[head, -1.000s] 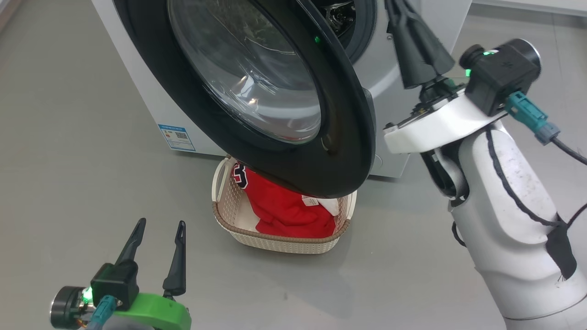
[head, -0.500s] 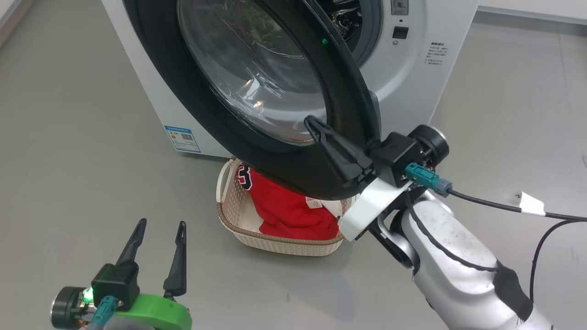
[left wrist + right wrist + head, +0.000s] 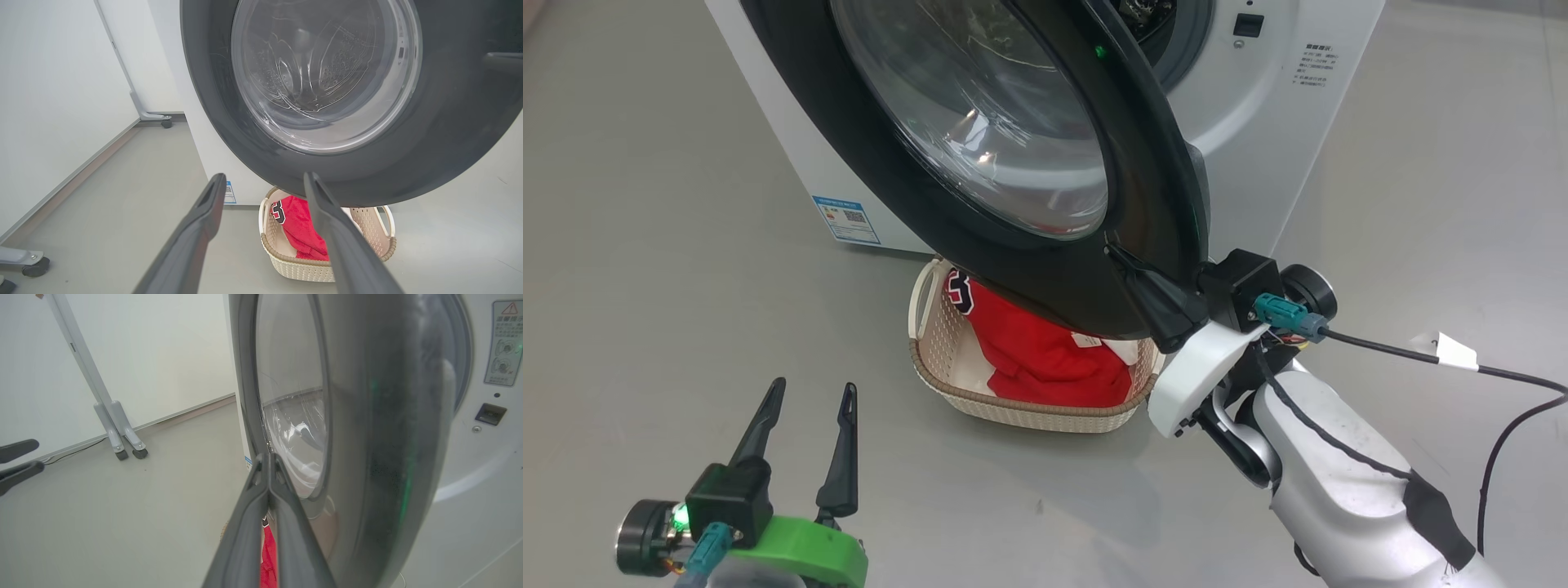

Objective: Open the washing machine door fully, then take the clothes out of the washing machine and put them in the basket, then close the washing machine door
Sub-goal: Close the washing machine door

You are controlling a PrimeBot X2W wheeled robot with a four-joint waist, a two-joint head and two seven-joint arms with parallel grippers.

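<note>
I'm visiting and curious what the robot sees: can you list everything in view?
washing machine: one, white, ahead on the floor
washing machine door: one, black ring around clear glass, open above the basket
basket: one, cream, brown rim, on the floor below the door
clothes: count unclear, red with white, in the basket
label sticker: one, blue, low on the machine
stand legs: two, pale grey, by the wall
cable: one, black, white tag, from right arm
left claw: one, dark, open, lower left
right claw: one, dark, shut, at the door's lower rim
</note>
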